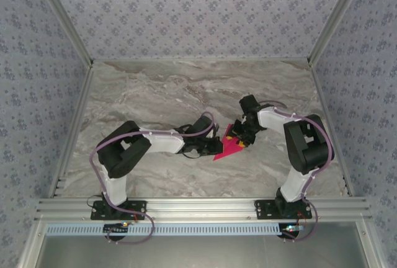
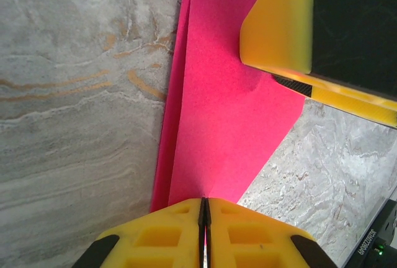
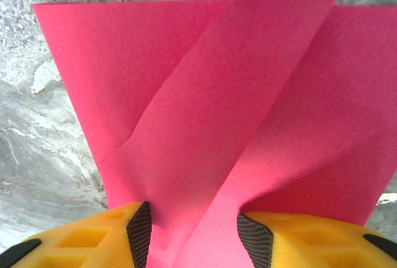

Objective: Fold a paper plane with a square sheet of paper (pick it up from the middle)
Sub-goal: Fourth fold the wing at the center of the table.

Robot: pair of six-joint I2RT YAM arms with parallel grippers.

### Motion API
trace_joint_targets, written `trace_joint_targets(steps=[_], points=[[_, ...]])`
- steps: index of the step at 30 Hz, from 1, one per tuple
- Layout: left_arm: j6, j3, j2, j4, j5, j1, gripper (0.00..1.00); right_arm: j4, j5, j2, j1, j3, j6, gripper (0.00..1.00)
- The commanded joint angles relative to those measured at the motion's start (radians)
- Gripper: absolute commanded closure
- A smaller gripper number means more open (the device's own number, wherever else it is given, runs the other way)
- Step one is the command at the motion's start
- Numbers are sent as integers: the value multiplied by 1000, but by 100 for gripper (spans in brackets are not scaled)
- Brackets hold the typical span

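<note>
The only writing is a line of small white print on a black part (image 2: 371,246) at the lower right corner of the left wrist view, too small to read. The left arm (image 1: 133,150) bends its elbow out to the left and reaches its forearm rightward across the marbled table (image 1: 155,94). The right arm (image 1: 304,147) bends its elbow out to the right and reaches leftward, so the two grippers meet near the table's middle. The pink paper (image 1: 227,149) lies there between them, partly folded, with one flap raised. The left gripper (image 2: 205,205) has its jaws pressed together at the paper's near edge. The paper runs right up to the tips, but whether they nip it cannot be told. The right gripper (image 3: 195,237) has its jaws apart, and the raised flap of the paper passes between the two black pads (image 3: 139,231). Whether they squeeze the flap cannot be told. In the left wrist view one of the right gripper's yellow fingers (image 2: 279,26) rests on the paper's far part.
</note>
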Motion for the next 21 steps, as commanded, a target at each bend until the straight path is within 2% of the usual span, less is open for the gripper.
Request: trace_joint_targets(steps=[1,21], points=[[0,22,25,-36,-20,7,89,63,186,206,22,-106,-17,49],[3,23,33,-66,-18,12,90,39,215,241,33,-85,-24,49]])
